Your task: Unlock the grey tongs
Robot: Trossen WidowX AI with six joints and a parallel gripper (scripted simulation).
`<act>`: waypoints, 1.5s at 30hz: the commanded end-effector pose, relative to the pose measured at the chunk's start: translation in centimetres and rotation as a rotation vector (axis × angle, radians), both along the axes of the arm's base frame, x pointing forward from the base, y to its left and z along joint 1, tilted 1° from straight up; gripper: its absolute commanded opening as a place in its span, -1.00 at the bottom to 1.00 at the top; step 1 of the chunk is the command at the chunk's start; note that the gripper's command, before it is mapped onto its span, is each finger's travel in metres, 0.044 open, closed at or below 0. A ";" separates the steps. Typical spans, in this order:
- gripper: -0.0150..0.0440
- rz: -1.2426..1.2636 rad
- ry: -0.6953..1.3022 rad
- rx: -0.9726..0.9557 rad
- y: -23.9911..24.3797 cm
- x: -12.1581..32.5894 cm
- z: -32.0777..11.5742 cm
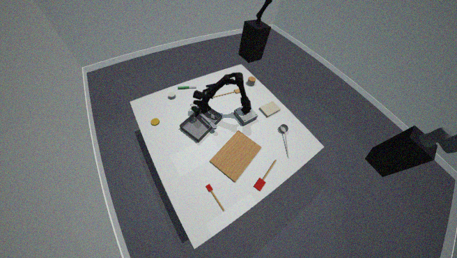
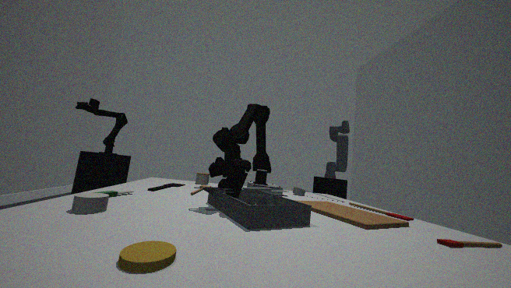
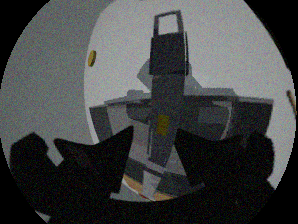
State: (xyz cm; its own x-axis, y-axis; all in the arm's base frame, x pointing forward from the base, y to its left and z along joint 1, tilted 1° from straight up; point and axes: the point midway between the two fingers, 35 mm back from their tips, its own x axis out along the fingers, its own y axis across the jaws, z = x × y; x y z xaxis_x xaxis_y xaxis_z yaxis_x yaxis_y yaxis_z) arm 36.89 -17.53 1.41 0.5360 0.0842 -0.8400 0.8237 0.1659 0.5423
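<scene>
The grey tongs (image 1: pixel 208 121) (image 3: pixel 167 90) lie across the dark roasting tin (image 1: pixel 189 135) (image 2: pixel 278 217) (image 3: pixel 256 117). In the wrist view they run lengthwise, with a rectangular loop at the far end and a yellow patch midway. My gripper (image 1: pixel 198 111) (image 2: pixel 236 195) (image 3: pixel 152 128) is partly open and low over the tin. In the wrist view its fingertips stand on either side of the tongs, with nothing gripped. The arms of the tongs look close together; the lock itself cannot be made out. The wooden board (image 1: pixel 235 155) (image 2: pixel 362 216) lies flat beside the tin.
A yellow disc (image 1: pixel 155 121) (image 2: pixel 147 254) (image 3: pixel 92 58) and a white cylinder (image 1: pixel 171 96) (image 2: pixel 90 204) stand on the tin's outer side. Two red-headed tools (image 1: pixel 259 184) (image 1: pixel 209 187) lie beyond the board. A sieve (image 1: pixel 283 128) and a pale block (image 1: pixel 269 109) are near the arm's base.
</scene>
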 end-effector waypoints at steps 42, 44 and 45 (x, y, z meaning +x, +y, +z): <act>-1.00 -0.006 0.009 0.000 0.1 -0.2 7.5; -1.00 -0.006 0.009 0.000 0.1 -0.2 7.5; -1.00 -0.006 0.009 0.000 0.1 -0.2 7.5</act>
State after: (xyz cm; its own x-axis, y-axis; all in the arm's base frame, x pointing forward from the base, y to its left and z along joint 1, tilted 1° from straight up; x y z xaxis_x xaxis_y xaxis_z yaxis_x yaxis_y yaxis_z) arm 36.65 -17.38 8.50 0.5243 0.0880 -0.8470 0.8315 0.1615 0.5315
